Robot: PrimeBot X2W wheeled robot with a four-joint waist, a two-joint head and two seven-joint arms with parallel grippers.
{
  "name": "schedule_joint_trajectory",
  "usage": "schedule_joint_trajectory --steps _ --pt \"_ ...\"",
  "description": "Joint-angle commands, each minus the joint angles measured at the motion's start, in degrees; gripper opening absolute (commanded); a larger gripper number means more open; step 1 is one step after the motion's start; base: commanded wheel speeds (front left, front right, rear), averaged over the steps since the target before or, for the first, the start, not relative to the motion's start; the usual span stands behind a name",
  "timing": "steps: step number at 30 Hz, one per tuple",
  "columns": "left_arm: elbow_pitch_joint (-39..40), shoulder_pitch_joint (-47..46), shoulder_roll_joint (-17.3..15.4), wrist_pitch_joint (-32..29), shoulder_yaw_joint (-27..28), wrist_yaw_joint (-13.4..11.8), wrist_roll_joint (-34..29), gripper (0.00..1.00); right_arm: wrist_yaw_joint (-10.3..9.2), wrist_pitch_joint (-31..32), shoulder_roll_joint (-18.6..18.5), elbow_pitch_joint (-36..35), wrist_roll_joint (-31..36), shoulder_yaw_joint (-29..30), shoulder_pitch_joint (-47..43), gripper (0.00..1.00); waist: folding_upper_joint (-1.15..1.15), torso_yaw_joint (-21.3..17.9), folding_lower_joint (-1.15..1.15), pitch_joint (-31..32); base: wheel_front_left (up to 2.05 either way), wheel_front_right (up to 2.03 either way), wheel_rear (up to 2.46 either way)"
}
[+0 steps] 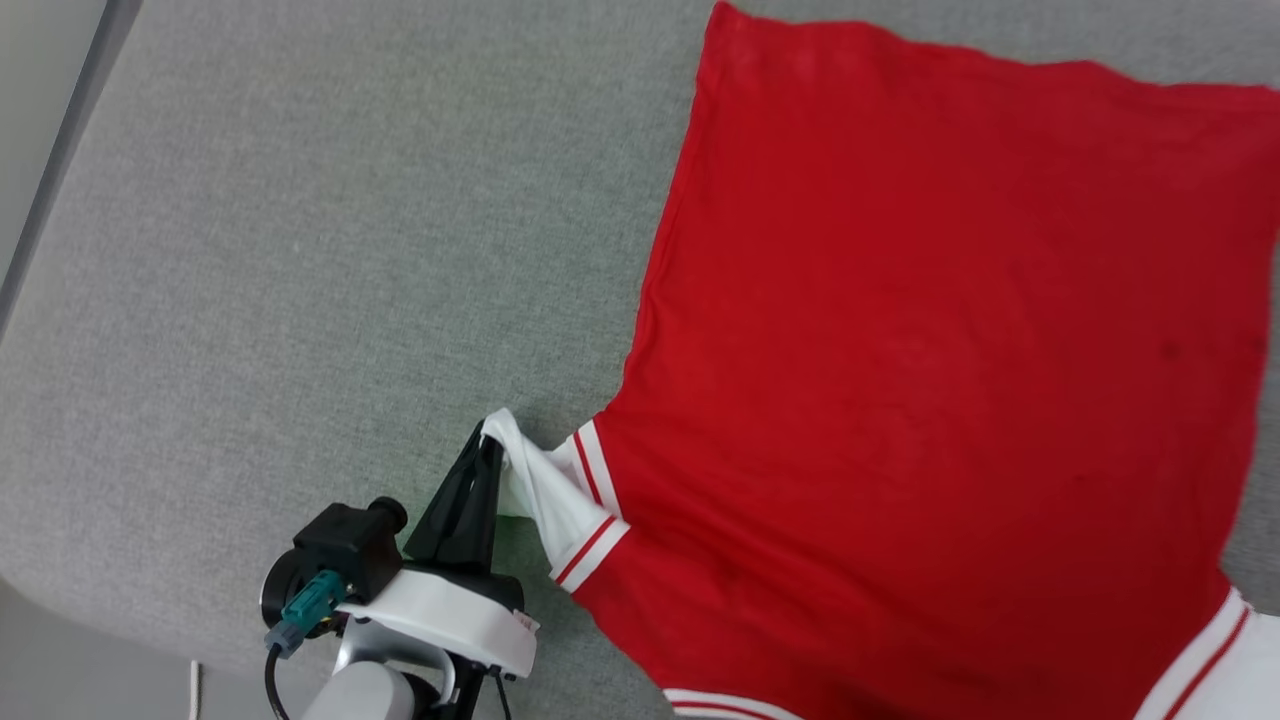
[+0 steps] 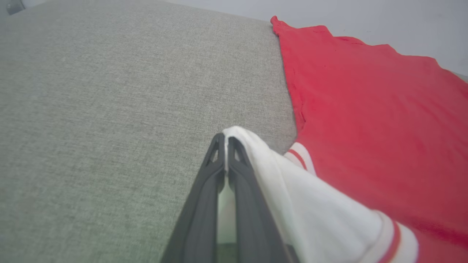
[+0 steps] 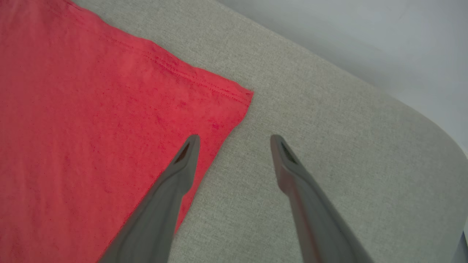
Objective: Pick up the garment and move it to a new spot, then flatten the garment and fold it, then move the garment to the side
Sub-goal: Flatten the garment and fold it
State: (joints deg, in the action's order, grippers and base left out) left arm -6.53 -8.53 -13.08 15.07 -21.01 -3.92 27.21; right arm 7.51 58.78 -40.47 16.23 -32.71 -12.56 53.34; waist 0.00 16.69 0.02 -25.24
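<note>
Left hand point(image 1: 487, 440): pinching white sleeve point(image 1: 545, 495) of red jersey garment point(image 1: 930, 350).
Right hand point(image 3: 234, 140): gaping wide over hem corner point(image 3: 241, 96).
Garment axis: running near-to-far on grey fabric counter point(image 1: 300, 250), hem pointing away.

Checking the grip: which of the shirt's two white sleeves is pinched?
The sleeve in the shut left gripper; the other sleeve lies free at the head view's lower right.
</note>
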Motion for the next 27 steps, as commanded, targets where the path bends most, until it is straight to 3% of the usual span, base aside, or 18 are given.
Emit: schedule_joint_trajectory --steps 1,8,18,19,20,27 --pt "0.31 -0.86 0.60 0.14 0.42 0.37 -0.51 0.00 -0.04 1.25 -0.45 0.35 0.66 -0.51 1.05 1.00 0.00 2.03 -0.02 -2.79 0.00 0.00 0.00" --pt "0.19 -2.55 3.80 0.14 2.20 2.87 -2.98 0.00 -0.05 6.30 -0.79 3.35 3.11 -1.44 3.03 1.00 0.00 4.07 -0.02 -6.83 0.00 0.00 0.00" --pt "-1.06 -3.66 6.94 0.13 4.15 5.79 -5.99 0.00 -0.04 7.28 -0.45 7.11 3.21 -3.56 -4.14 1.00 0.00 5.09 -0.02 -8.76 0.00 0.00 0.00" --pt "-1.24 -3.71 7.15 0.13 4.26 5.90 -6.23 0.00 -0.04 7.07 -0.87 6.91 3.51 -3.93 -4.42 0.35 0.00 5.06 -0.02 -8.65 0.00 0.00 0.00" --pt "-1.34 -3.71 7.31 0.13 4.49 6.16 -6.43 0.00 -0.04 6.69 -1.15 6.75 3.69 -4.09 -4.39 0.00 0.00 4.99 -0.02 -8.48 0.00 0.00 0.00" --pt "-2.40 -2.44 7.81 0.14 6.41 6.99 -7.99 0.00 -0.05 1.61 -0.50 6.30 1.98 -2.87 -1.95 0.00 0.00 3.56 -0.02 -5.21 0.00 0.00 0.00"
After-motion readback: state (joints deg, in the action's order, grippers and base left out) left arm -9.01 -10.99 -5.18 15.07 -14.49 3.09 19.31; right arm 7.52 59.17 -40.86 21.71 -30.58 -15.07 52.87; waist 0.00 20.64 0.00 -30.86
